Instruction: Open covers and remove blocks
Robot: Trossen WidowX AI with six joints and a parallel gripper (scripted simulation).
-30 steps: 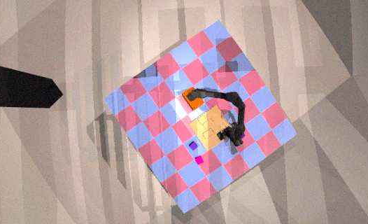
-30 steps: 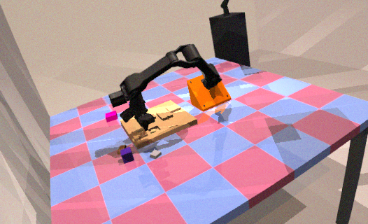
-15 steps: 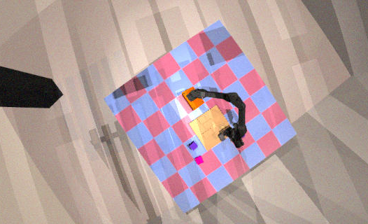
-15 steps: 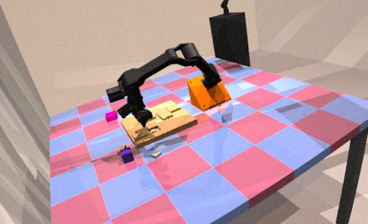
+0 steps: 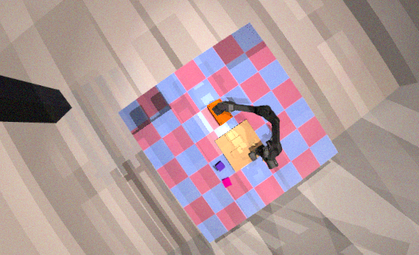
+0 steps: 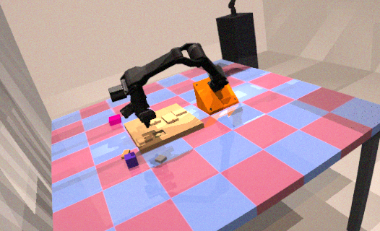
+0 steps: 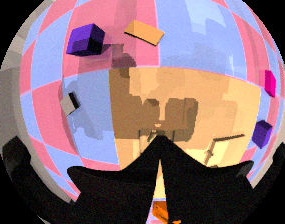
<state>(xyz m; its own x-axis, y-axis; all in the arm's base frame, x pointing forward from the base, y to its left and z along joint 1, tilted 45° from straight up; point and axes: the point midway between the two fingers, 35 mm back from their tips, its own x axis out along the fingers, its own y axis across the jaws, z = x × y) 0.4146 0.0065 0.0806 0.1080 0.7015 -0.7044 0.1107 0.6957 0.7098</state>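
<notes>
The puzzle board point(image 5: 232, 161) point(image 6: 192, 127) point(image 7: 218, 92) is tan. Raised pale covers point(image 6: 170, 118) show on it. Shadow patches make its wells hard to tell, and the gripper hides part of it. My gripper point(image 5: 252, 156) point(image 6: 147, 125) point(image 7: 160, 139) is shut and empty, low over the board. One purple block point(image 6: 131, 159) point(image 7: 83, 40) lies on the table off the board; the arm hides it in the top view. Another purple block point(image 5: 220, 166) point(image 7: 262, 134) lies on the board's opposite side. A magenta block point(image 5: 226, 182) point(image 6: 115, 120) point(image 7: 270, 83) lies beyond it, clear of the board.
A flat tan piece point(image 6: 126, 154) point(image 7: 144, 32) lies near the first purple block. A small grey piece point(image 6: 160, 159) point(image 7: 69, 104) lies on the table beside the board. The orange wedge point(image 5: 223, 118) point(image 6: 205, 99) stands at the arm's base, close to the board's end.
</notes>
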